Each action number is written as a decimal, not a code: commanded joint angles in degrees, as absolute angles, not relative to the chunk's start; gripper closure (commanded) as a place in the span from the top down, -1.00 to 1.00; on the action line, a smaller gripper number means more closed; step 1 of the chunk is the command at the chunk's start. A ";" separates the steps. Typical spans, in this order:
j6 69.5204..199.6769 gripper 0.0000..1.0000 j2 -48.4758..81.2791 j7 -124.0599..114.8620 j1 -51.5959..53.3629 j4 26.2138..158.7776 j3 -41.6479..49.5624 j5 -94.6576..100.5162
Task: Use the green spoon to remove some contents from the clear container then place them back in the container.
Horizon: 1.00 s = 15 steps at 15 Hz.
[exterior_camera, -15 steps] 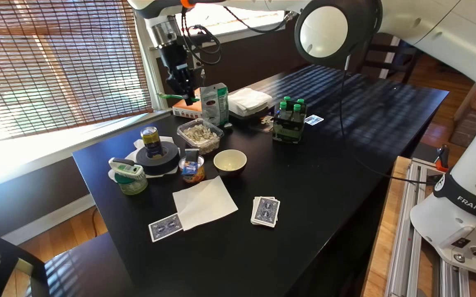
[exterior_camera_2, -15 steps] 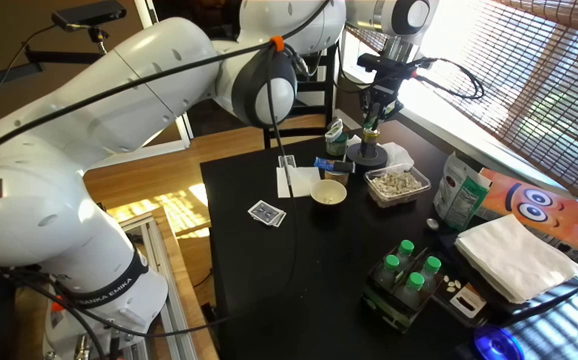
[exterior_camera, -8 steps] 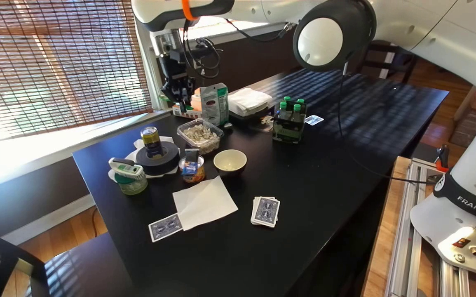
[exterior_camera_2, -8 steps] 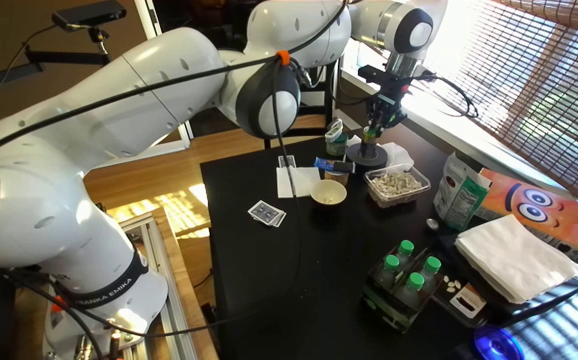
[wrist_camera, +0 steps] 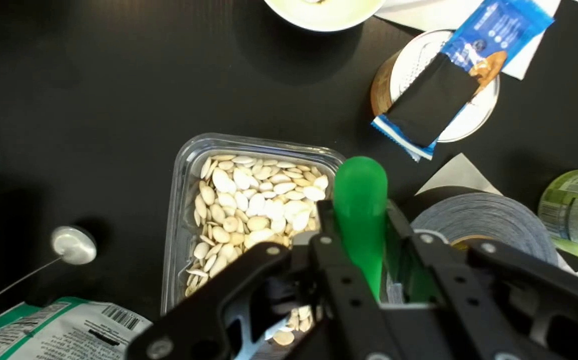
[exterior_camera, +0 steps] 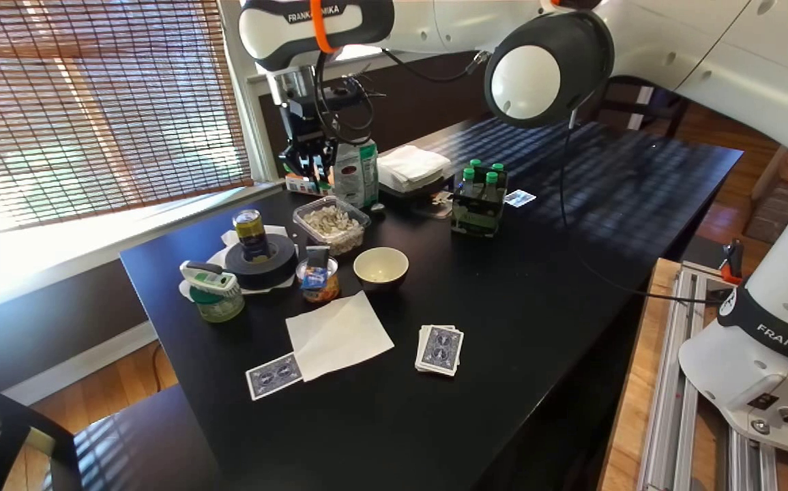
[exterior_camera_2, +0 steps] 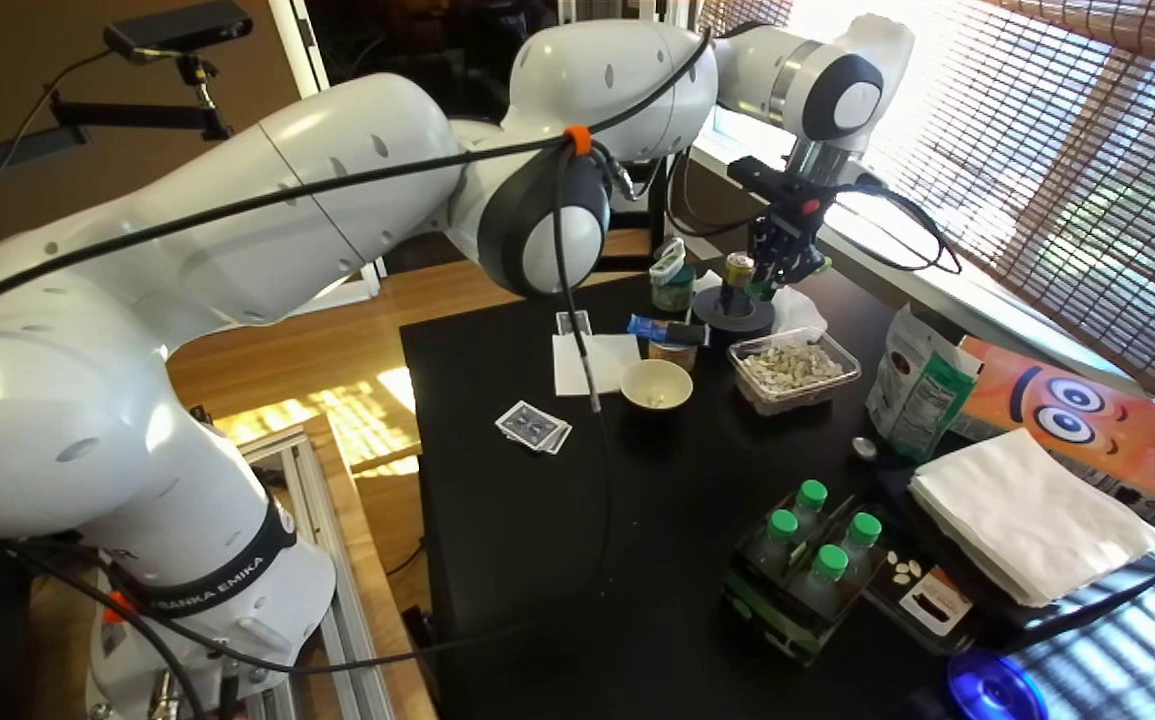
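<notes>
- Wrist view: gripper [wrist_camera: 360, 222] narrowed on the spoon [wrist_camera: 360, 182], a finger along either side; one rounded green end shows past the fingertips (which end of the spoon, I cannot tell).
- Spoon position: overlaps a corner of the container [wrist_camera: 268, 144] in the wrist view; in both exterior views the gripper hangs above the table [exterior_camera: 516, 307], apart from the container, with only slivers of green showing.
- Container: upright on the table, see-through, loaded with pale seeds [wrist_camera: 233, 220]; partly covered by the gripper in the wrist view.
- Bowl [wrist_camera: 326, 19]: near the container, pale bits [exterior_camera_2: 656, 400] inside.
- Tin [wrist_camera: 383, 90]: near the bowl; a wrapped bar [wrist_camera: 431, 102] lies across its top.
- Tape [wrist_camera: 499, 215]: lying flat; in both exterior views a slim can [exterior_camera_2: 737, 275] stands upright at its middle.
- Jar [wrist_camera: 574, 210]: near the tape; in both exterior views a brush [exterior_camera: 209, 276] rests on its lid.
- Bag [exterior_camera_2: 917, 385]: standing near the container.
- Carrier [exterior_camera: 473, 221]: four green-capped bottles [exterior_camera: 491, 181] inside, well apart from the gripper.
- Cards [exterior_camera: 440, 349]: stacked near a sheet [exterior_camera: 336, 337] of paper.
</notes>
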<state>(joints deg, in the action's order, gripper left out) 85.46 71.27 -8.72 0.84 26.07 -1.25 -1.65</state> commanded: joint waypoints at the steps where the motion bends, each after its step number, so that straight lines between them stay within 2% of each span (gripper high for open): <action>1: 84.67 -0.88 72.06 -8.49 0.55 25.45 -0.94 -1.94; 4: 84.45 -0.88 72.50 -8.64 0.21 25.44 -0.87 -2.01; 5: 84.90 -0.51 72.54 -8.59 0.46 25.17 -0.82 -1.86; 11: 84.89 -0.51 72.80 -8.60 0.26 25.17 -0.81 -1.87; 12: 84.89 -0.88 72.80 -8.59 0.26 25.18 -0.81 -1.87; 15: 85.18 -0.88 69.36 -7.57 1.35 25.76 -0.22 -0.70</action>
